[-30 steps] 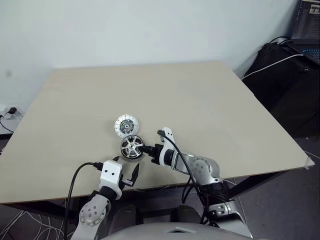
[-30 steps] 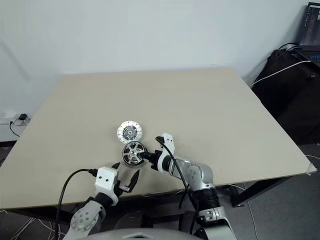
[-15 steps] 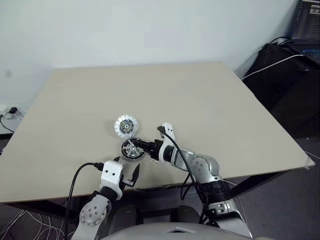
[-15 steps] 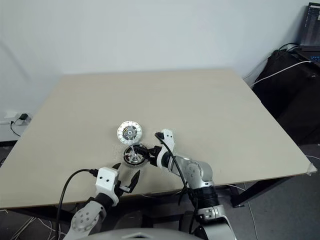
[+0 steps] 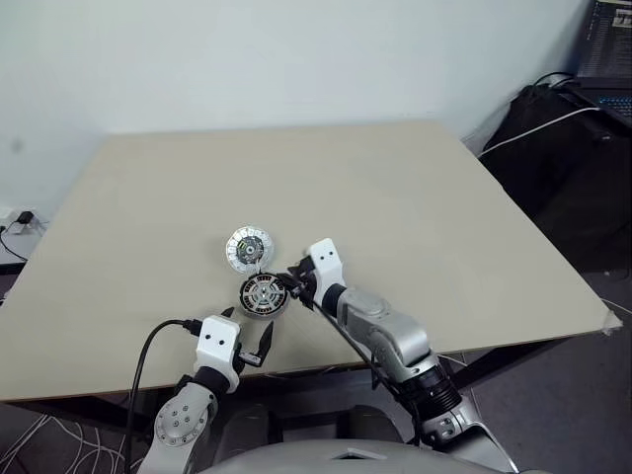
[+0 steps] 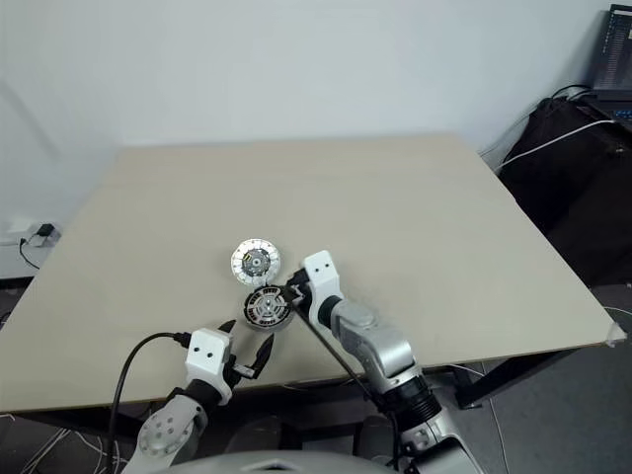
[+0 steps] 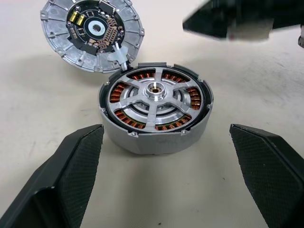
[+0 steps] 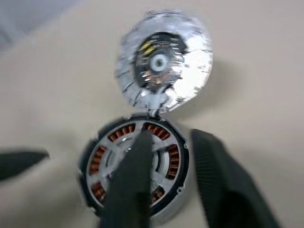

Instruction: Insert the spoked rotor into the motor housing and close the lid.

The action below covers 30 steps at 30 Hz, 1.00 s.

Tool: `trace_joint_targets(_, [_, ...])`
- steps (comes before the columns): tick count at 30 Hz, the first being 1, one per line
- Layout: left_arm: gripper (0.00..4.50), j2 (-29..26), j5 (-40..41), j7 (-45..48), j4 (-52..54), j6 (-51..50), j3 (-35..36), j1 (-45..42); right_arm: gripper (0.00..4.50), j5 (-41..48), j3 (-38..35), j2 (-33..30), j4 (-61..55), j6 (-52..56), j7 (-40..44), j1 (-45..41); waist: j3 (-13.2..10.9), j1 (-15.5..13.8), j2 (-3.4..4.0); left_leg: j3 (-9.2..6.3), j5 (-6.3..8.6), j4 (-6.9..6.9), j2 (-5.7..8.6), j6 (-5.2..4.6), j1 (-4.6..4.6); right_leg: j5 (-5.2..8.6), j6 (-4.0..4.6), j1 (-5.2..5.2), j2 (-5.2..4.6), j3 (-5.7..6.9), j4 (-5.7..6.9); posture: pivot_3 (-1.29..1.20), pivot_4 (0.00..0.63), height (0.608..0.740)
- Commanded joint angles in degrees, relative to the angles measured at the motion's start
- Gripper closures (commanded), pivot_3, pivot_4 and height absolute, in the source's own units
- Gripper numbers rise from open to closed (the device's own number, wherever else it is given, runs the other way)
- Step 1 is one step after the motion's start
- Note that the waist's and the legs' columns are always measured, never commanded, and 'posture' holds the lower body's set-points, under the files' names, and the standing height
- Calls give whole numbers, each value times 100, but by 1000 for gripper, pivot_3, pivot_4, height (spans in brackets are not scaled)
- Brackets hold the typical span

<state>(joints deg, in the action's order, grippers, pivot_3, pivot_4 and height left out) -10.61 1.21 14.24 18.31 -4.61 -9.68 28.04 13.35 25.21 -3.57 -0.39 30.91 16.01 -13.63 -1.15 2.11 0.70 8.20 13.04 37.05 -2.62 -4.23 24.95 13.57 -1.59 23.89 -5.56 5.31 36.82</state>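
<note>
Inside the round motor housing (image 7: 156, 116), silver spoked rotor (image 7: 156, 97) over copper windings; left gripper (image 7: 175, 175) wide.

The motor housing (image 7: 154, 137) in front of me is matt grey metal ringed with copper windings; the spoked rotor (image 7: 156, 93) gleams silver. The lid (image 7: 91, 34) looks like cast metal. My left hand's fingers (image 7: 71, 175) are textured black; the worktop (image 7: 38, 118) is smooth, pale, matt.

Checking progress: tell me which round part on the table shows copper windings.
The motor housing, with the spoked rotor seated inside; the hinged lid beside it lies open, showing circuitry instead.
</note>
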Motion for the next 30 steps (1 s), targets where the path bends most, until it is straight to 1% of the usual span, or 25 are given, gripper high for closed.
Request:
trace_joint_targets(1, [0, -4, 35, 36, 66, 170, 3, -46, 4453, -299, 215, 186, 223, -333, 204, -244, -1, 1, -2, 0, 0, 0, -1, 0, -2, 0, 0, 0, 1, 0, 1, 0, 0, 740])
trace_joint_targets(9, [0, -3, 35, 62, -78, 316, 26, -5, 4484, -615, 181, 598, 898, -551, 352, -593, 3, -8, -14, 0, -1, 5, -1, 1, 0, -4, 3, -3, -2, 0, 2, 0, 0, 740])
trace_joint_targets(12, [0, 5, 30, 62, -131, 371, 30, 0, 4484, -669, 155, 696, 1213, -453, 429, -686, 3, -7, -14, 0, -1, 3, -1, 1, -1, -10, 13, -3, -1, 1, 2, 0, 0, 740])
trace_joint_targets(16, [0, 24, 21, 54, -213, 449, 20, -2, 4484, -770, 168, 703, 1525, -198, 505, -756, 3, -7, -14, 0, -1, 3, -1, 2, 0, -14, 20, -2, -1, 2, 2, 0, 0, 740])
trace_joint_targets(21, [0, 37, 22, 59, -271, 489, 12, -19, 4484, -870, 181, 634, 1400, 83, 628, -749, 10, -4, -15, 2, -1, 2, -1, 3, -4, -16, 24, -3, -1, 1, 4, 0, 0, 740])
trace_joint_targets(25, [0, 42, 26, 67, -307, 511, 10, -42, 4484, -894, 350, 322, 699, -61, 1136, -798, 7, -7, -14, 2, -1, 3, -1, 3, -1, -12, 17, -2, -3, 2, 4, 0, 0, 740])
trace_joint_targets(29, [0, 51, 32, 75, -359, 529, 14, -77, 4484, -1064, 635, -249, 16, -126, 1738, -1056, 6, -5, -13, 1, -1, 4, 0, 2, 0, -12, 16, -1, -4, 2, 3, 0, 0, 740])
trace_joint_targets(30, [0, 57, 33, 76, -381, 533, 10, -96, 4311, -1254, 757, -440, -51, -103, 1812, -1181, 6, -3, -13, 2, -1, 4, 0, 2, -2, -12, 16, -1, -3, 2, 3, 0, 0, 740])
